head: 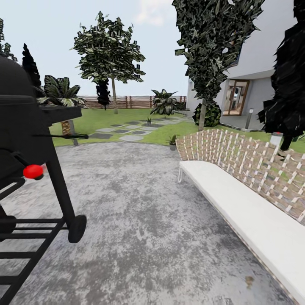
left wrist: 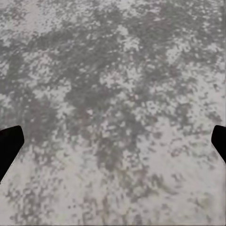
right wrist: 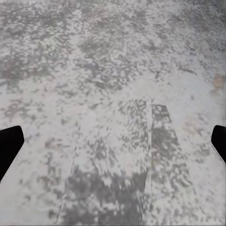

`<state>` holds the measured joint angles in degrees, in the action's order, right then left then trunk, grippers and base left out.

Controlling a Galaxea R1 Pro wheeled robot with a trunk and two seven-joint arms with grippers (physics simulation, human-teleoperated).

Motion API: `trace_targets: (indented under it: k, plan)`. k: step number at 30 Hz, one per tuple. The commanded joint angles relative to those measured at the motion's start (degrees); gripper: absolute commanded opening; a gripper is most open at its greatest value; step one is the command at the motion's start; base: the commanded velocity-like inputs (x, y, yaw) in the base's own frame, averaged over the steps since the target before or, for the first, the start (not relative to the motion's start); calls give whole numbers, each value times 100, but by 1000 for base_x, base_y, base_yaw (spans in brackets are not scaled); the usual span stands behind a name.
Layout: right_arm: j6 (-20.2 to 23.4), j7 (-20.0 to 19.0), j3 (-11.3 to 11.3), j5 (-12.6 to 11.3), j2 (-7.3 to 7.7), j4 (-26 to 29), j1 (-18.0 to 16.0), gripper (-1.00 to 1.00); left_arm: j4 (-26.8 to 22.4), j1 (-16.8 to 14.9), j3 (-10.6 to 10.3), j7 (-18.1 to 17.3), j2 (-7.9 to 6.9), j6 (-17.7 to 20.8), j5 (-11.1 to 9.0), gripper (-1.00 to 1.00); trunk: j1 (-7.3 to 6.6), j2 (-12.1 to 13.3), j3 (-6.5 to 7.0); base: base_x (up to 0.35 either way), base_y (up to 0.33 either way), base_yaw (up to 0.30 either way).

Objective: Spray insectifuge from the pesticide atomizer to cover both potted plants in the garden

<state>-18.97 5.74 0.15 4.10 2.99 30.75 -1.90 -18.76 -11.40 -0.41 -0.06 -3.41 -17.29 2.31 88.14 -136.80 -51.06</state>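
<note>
Two small potted plants stand far ahead in the head view. One potted plant point(head: 172, 142) sits at the far rim of the grey paved patio point(head: 140, 203), the other point(head: 148, 121) among the stepping stones point(head: 127, 130) on the lawn. I cannot make out the pesticide atomizer; a small red rounded thing point(head: 33, 171) shows on the black grill's side, and I cannot tell what it is. My left gripper point(left wrist: 113, 146) and right gripper point(right wrist: 113, 146) hang open over bare paving, with nothing between their fingers.
A black wheeled grill point(head: 25, 169) stands close at the left. A white bench point(head: 241, 212) with a woven back runs along the right. Beyond are trees, a large striped-leaf plant point(head: 163, 101), a brown fence point(head: 131, 101), grey bollards point(head: 249, 118) and a house point(head: 254, 84).
</note>
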Motion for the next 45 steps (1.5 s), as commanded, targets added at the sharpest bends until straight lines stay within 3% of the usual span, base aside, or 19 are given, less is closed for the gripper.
trace_targets:
  k: [1,18,45]
  plan:
    - [-11,33,4,46,0,-6,-3,100,9,-3,-3,-2,-2,-18,24,100,2,-2,-6,340,-11,0]
    - [-11,33,11,47,0,-8,-3,100,118,-3,-3,-2,13,-20,24,100,2,-2,-6,339,-7,0]
    - [-11,39,0,53,0,-9,-3,100,125,-3,-3,-2,16,-20,35,100,2,-2,-6,306,-144,48]
